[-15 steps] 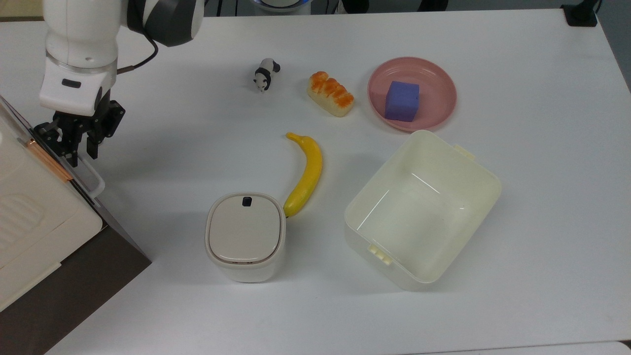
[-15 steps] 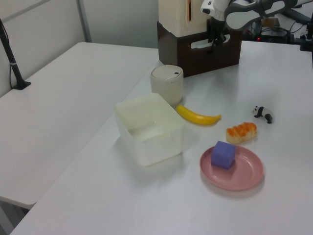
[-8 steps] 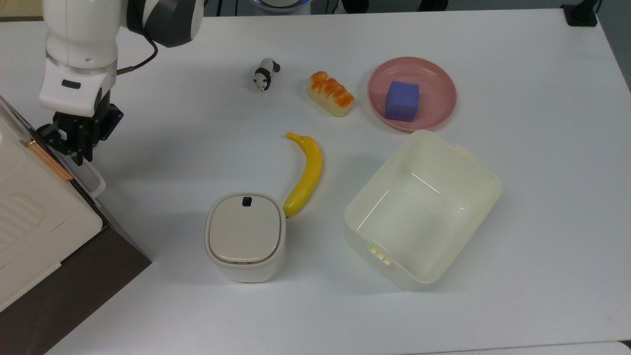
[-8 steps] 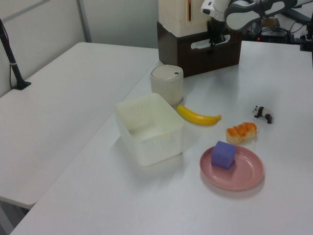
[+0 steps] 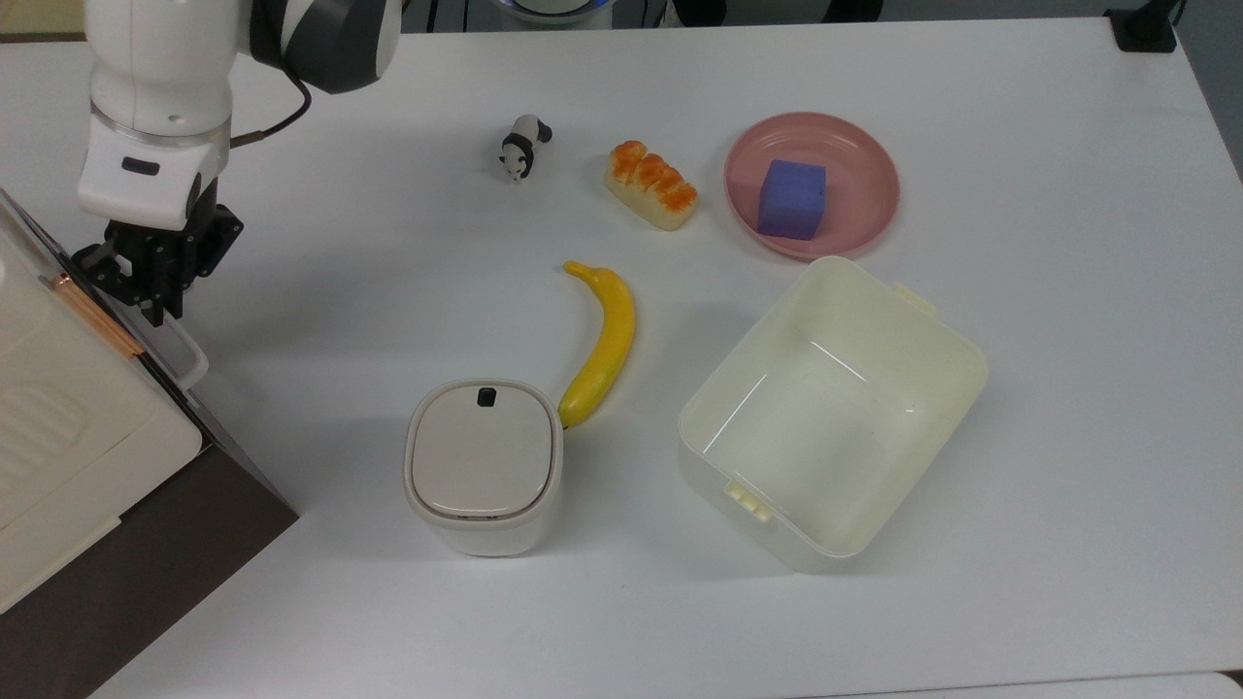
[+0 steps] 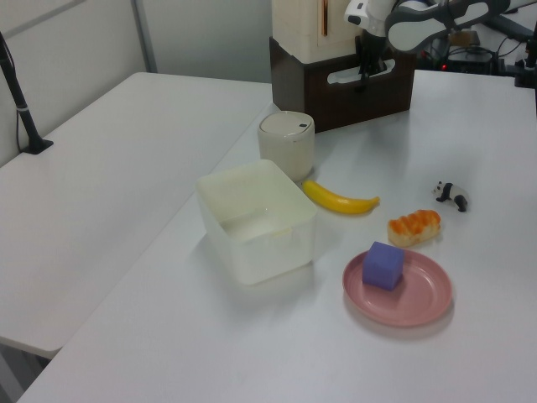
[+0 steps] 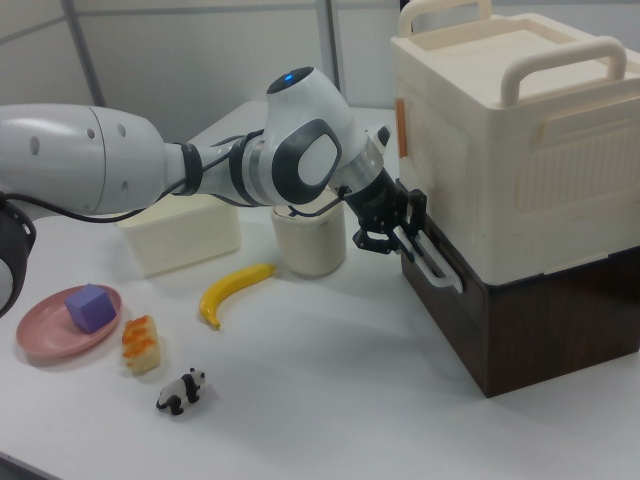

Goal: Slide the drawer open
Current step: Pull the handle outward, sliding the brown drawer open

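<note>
At the top view's left edge: a cream appliance sits on a dark brown cabinet, well apart from everything else on the table.
Drawer: the drawer is in that cabinet, its dark front facing the right view's left. It looks flush and closed, in the same place as a second ago.
Arm: the white arm has barely shifted over the last second and hangs over the drawer's front.
Gripper: the gripper stood spread astride the handle a second ago. Now its jaws are drawn in and pinch the white bar, as they did half a second ago.
Handle: the handle has not moved outward, and the black fingers bear on its upper end.
Meaning for the task: the hold seems made and the pull not begun, so the whole opening is left to do. I judge a straight draw away from the cabinet comes next.
Clutter: the open box, lidded bin and banana lie off to the side and have not moved.
Hidden, drawer: its sides and floor are inside the cabinet, and the top view catches the front only edge-on.
Hidden, grip: the gripper's body covers the contact from above, so how far the fingers wrap the bar I cannot tell.
Hard to make out: in the left view the gripper and handle merge against the dark front.
</note>
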